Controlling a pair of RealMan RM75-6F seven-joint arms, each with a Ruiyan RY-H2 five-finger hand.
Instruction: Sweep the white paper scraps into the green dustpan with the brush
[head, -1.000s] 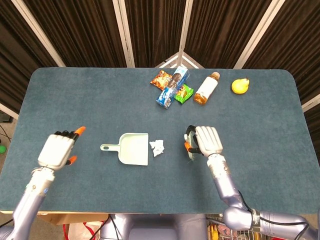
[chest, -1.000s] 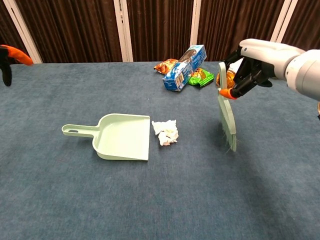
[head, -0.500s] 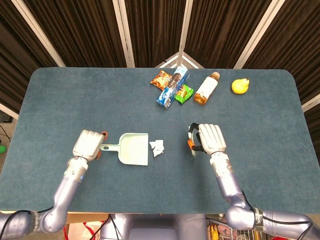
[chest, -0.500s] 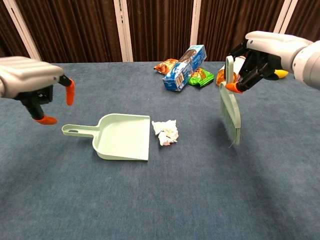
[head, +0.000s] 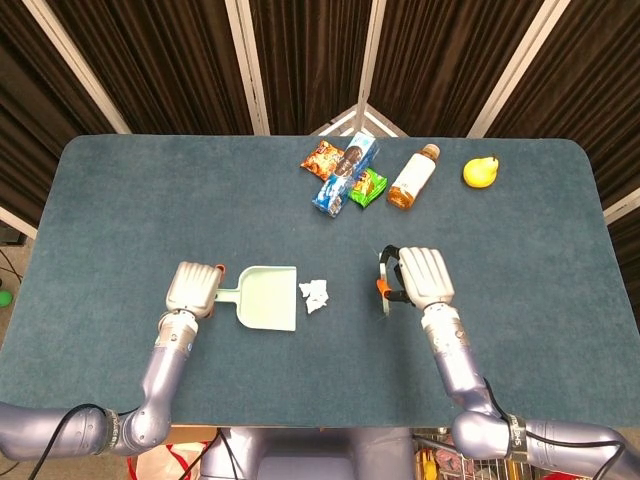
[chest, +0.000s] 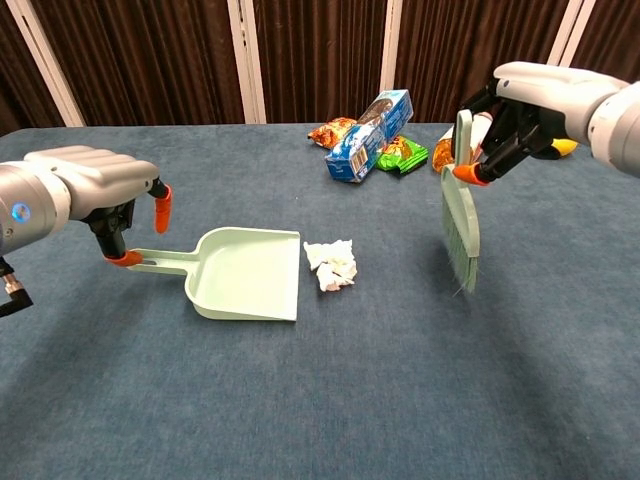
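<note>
brush (chest: 461, 225) in right hand (chest: 522, 112)

Left robot hand (chest: 95, 190): palm down, fingers apart, orange fingertips at the pale green plastic dustpan's (chest: 245, 272) handle.
Right robot hand (chest: 530, 105): raised, fingers wrapped around the pale green brush (chest: 460, 220), bristles hanging down.

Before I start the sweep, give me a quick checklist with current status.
1. Brush held by right hand: ok.
2. Bristles down on table: not ok, they hang above it.
3. Left hand gripping dustpan handle: cannot tell; fingers at the handle end, closure not visible.
4. Paper scraps beside dustpan's open edge: ok.
5. Path from brush to scraps free: ok.
</note>
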